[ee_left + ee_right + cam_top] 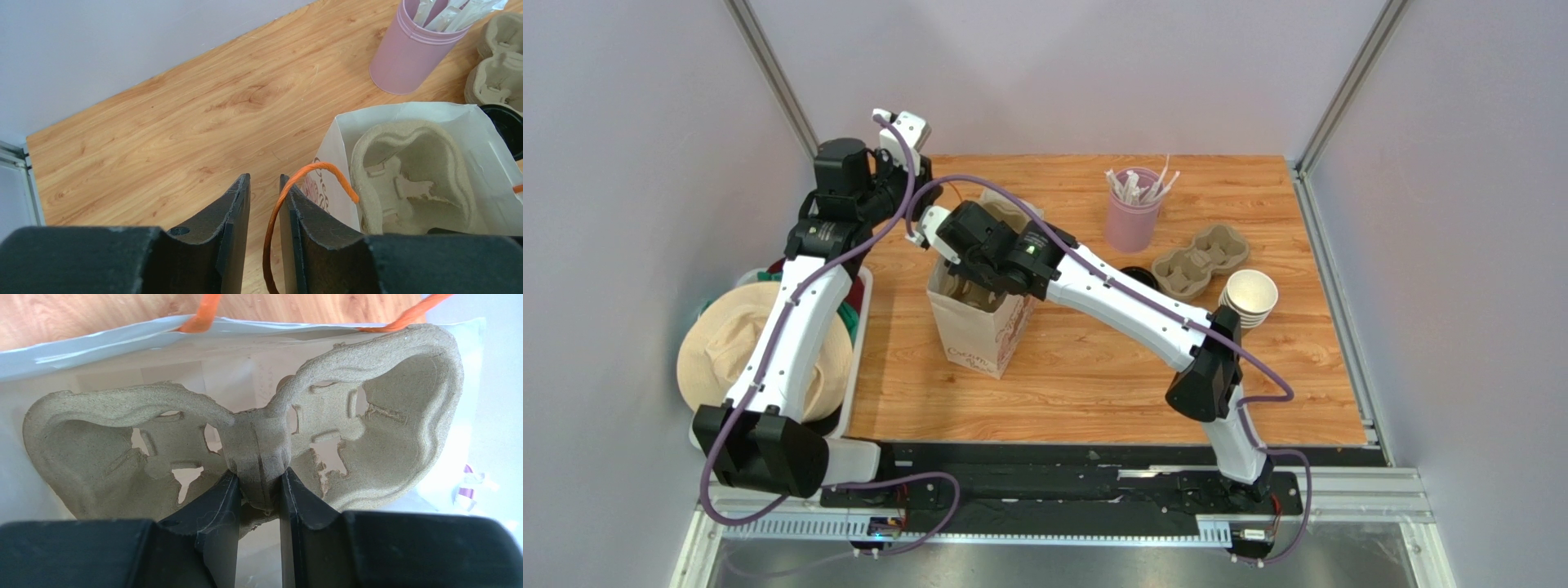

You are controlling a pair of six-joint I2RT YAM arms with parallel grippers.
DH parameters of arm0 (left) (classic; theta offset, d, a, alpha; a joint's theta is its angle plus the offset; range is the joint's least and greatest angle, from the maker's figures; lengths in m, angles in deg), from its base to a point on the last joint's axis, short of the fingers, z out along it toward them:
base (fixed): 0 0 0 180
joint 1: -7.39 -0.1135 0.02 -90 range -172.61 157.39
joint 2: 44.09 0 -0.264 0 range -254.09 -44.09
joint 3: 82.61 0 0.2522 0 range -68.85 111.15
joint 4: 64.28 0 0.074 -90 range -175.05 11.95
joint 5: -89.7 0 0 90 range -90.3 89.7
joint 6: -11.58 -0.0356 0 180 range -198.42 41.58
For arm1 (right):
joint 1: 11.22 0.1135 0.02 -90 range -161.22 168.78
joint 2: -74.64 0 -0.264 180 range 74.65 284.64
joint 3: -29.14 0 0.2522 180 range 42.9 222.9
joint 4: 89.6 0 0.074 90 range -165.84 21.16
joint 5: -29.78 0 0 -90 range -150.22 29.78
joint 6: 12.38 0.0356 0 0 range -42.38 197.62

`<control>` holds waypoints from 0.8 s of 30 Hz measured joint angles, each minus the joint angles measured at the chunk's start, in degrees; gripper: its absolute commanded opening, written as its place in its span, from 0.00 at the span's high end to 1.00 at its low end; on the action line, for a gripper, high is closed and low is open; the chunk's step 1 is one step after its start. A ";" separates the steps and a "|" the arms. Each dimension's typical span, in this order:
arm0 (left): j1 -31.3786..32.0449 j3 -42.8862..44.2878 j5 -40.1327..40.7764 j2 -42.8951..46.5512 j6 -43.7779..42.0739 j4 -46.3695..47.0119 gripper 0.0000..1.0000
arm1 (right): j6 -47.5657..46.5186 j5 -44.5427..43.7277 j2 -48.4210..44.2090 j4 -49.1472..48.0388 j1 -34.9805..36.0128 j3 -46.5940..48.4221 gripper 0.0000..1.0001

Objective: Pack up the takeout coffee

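- Right hand (258, 478) is clamped on the centre ridge of a grey-brown moulded pulp cup carrier (380, 416), inside the white paper bag (92, 343).
- Left hand (264, 179) is slightly apart, with the bag's orange cord handle (307, 171) threading the gap.
- Black takeout coffee cup (506, 125) lids lie on the wooden counter (184, 122), just beside the bag.

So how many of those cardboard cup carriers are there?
2. One carrier sits inside the paper bag, pinched by the right gripper. The other carrier lies on the table, right of the pink cup; it may be a stack hiding more.
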 measured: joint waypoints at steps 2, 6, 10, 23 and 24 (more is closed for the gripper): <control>0.00 -0.46 0.02 0.50 0.39 0.44 0.69 | 0.26 1.05 0.22 0.44 0.00 0.09 0.75; 0.00 -1.07 0.07 1.60 0.92 0.90 0.70 | 0.83 2.99 1.36 1.07 -0.02 0.09 0.75; -0.13 -1.16 0.70 2.12 1.01 1.05 0.74 | 1.11 4.63 2.43 1.25 -0.04 0.09 0.76; 0.00 -3.37 4.63 2.99 1.95 1.51 0.81 | 2.10 10.23 3.26 2.14 -1.66 0.09 0.75; 0.00 -3.48 4.72 2.99 1.99 1.51 0.81 | 2.23 10.58 3.41 2.23 -1.77 0.09 0.76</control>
